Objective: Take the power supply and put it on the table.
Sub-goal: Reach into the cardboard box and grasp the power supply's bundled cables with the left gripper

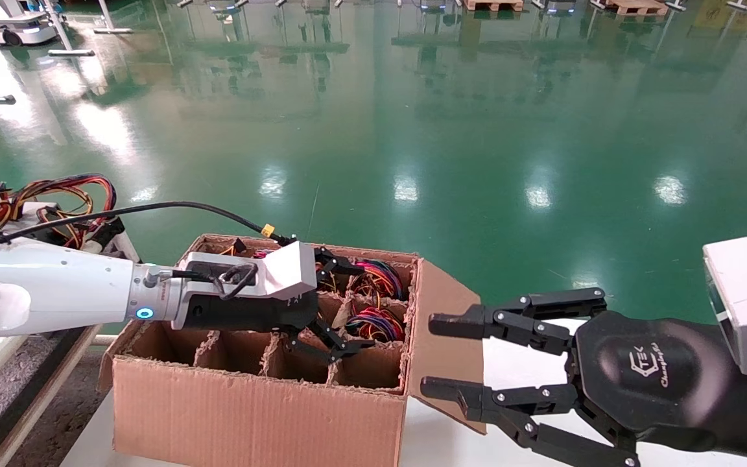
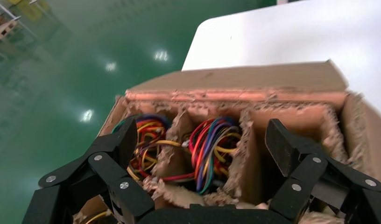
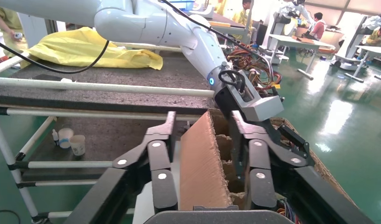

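Cardboard box [image 1: 257,405] with paper dividers sits on a white table [image 1: 438,441], its compartments open to the top. Two compartments along the box's right side hold coils of coloured wire. The nearer coil, red, purple, blue and orange, tops the power supply [image 1: 375,322]; its body is hidden inside the compartment. A second coil [image 1: 377,277] lies in the compartment just behind it.

The left end effector [image 1: 341,301] reaches across the box from the left and hangs over these compartments with its fingers [image 2: 113,149] spread wide, holding nothing. In the left wrist view the power supply's coil [image 2: 212,151] lies between the open fingers, a divider apart from the other coil [image 2: 146,144].

The right end effector [image 1: 441,353] is beside the box's right side, also open. Its fingers [image 3: 157,158] are over the box's outward-folded right flap [image 3: 202,163] without clearly pressing on it.

More loose wire bundles [image 1: 36,198] lie on a rack at the far left. Shiny green floor [image 1: 412,117] spreads beyond the table.
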You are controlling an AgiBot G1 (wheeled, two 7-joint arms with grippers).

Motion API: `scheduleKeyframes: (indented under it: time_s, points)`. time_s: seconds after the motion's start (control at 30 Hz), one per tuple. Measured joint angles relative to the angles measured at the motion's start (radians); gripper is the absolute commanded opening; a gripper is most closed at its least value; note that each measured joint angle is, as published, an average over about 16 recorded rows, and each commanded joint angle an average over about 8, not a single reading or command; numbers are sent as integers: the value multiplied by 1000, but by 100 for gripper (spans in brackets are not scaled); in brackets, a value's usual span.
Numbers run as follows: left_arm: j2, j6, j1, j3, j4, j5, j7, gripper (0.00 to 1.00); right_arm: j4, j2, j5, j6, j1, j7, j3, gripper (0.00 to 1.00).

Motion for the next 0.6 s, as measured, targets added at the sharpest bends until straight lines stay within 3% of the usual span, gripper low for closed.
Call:
scheduleKeyframes:
  time_s: [0.1,0.23,0.6]
  points:
    - [9,-19,-3,1,27,3,21,14,0,0,0,0,0,0,0,100]
    - [20,-49,-4,0,57,3,46,1,0,0,0,0,0,0,0,100]
    - [49,-163,4,-8,107,-6,88,0,0,0,0,0,0,0,0,100]
